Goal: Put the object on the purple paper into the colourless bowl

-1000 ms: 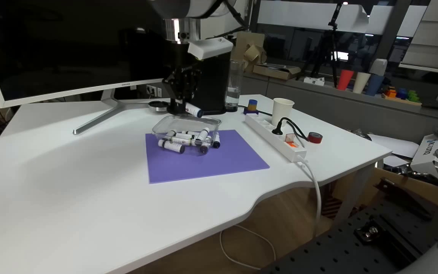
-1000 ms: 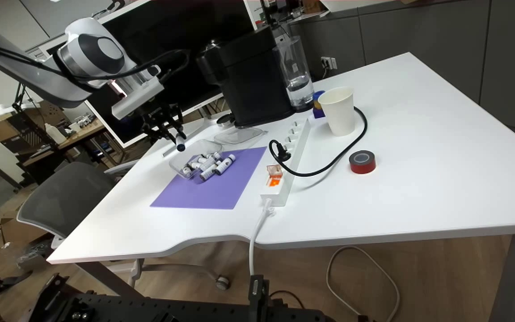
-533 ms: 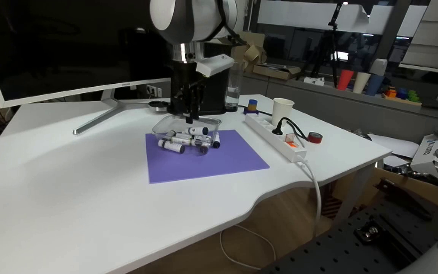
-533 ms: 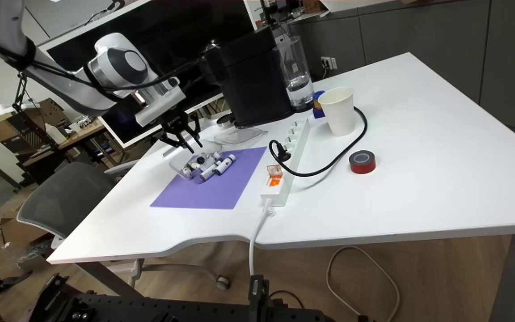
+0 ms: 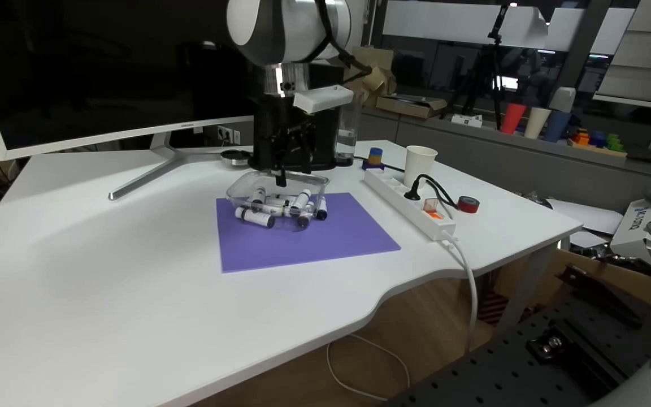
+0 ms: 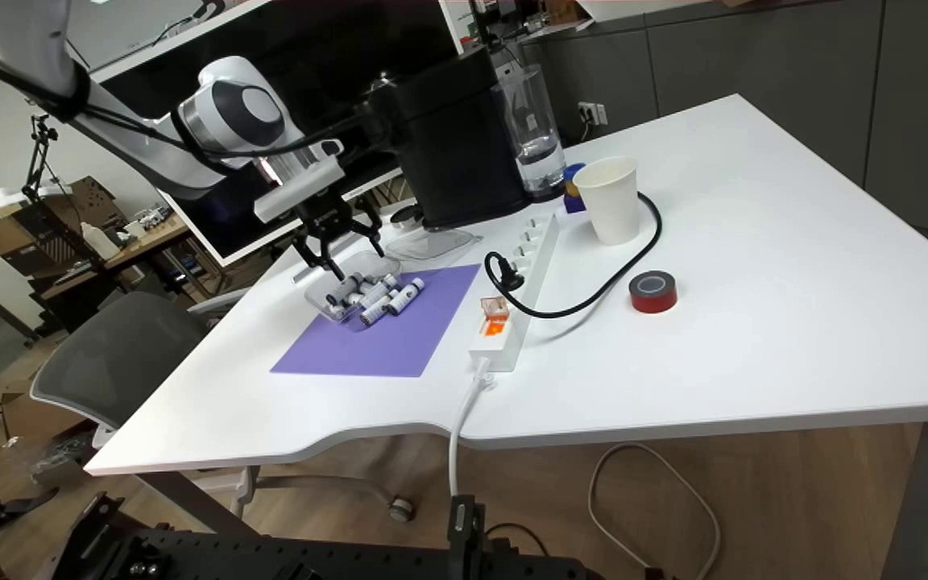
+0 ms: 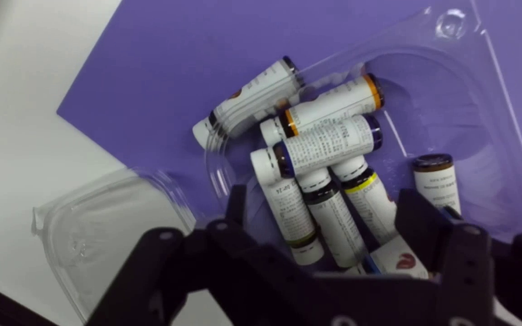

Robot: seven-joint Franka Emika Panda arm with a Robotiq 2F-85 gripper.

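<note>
The colourless bowl is a clear, rectangular plastic container standing on the purple paper. Several small white-labelled bottles lie heaped inside it, one with a blue band on top of others. Beside the bowl's rim, a bottle lies on the paper, its far part seen through clear plastic. My gripper hangs just above the bowl with its jaws spread and nothing between them. In the wrist view, the gripper hides the lower part of the bowl and part of a bottle with a red mark.
A clear lid lies behind the bowl, near the black machine. A white power strip with a plugged-in cable runs right of the paper. A paper cup and red tape roll stand beyond. The monitor fills the back.
A second ago my gripper was shut on a bottle above the bowl. It came down and opened; the bottle dropped in and settled leaning among the others. The arm then shifted slightly right.
</note>
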